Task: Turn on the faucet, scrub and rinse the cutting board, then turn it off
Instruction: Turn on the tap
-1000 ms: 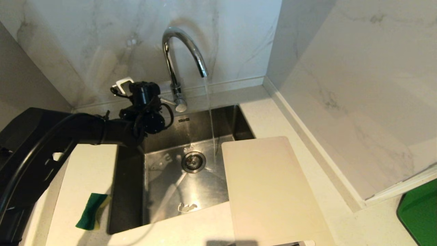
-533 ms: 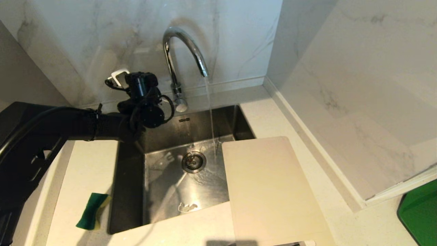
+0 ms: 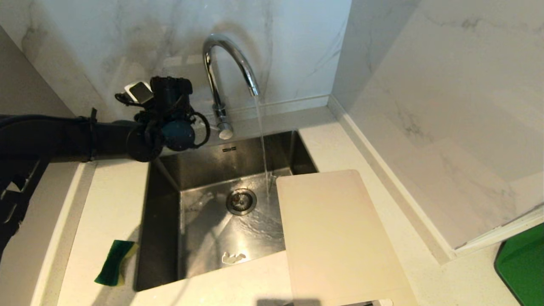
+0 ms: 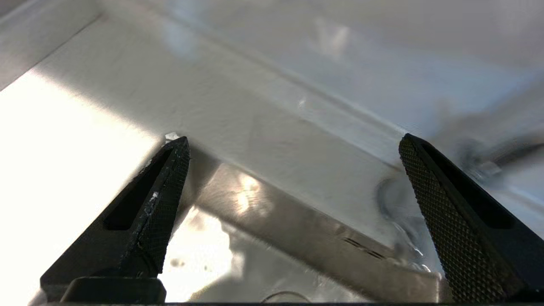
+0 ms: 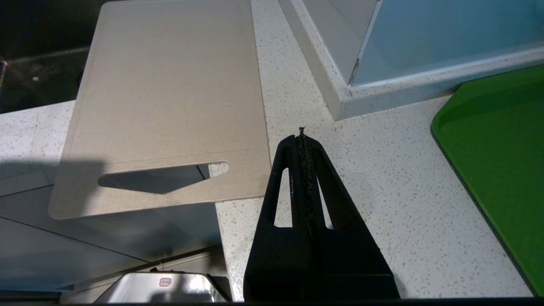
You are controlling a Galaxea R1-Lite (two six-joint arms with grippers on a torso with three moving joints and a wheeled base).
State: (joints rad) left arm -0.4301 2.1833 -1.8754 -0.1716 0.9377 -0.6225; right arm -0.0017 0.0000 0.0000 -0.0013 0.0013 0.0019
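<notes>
Fingers (image 4: 293,144) of my left gripper spread wide, upper left beside the running faucet (image 3: 225,63); cutting board (image 3: 335,233) lies lower right (nearer my shut right gripper (image 5: 302,136)).

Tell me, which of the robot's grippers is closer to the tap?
Left. The left gripper hangs open beside the faucet at the sink's back edge; the right gripper is shut over the counter beside the cutting board.

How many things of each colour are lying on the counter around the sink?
Cream-white: 1, the cutting board, partly over the sink.
Green and yellow: 1, the sponge on the counter to the robot's left of the sink.
Bright green: 1, the flat tray at the far right.
Total: 3
</notes>
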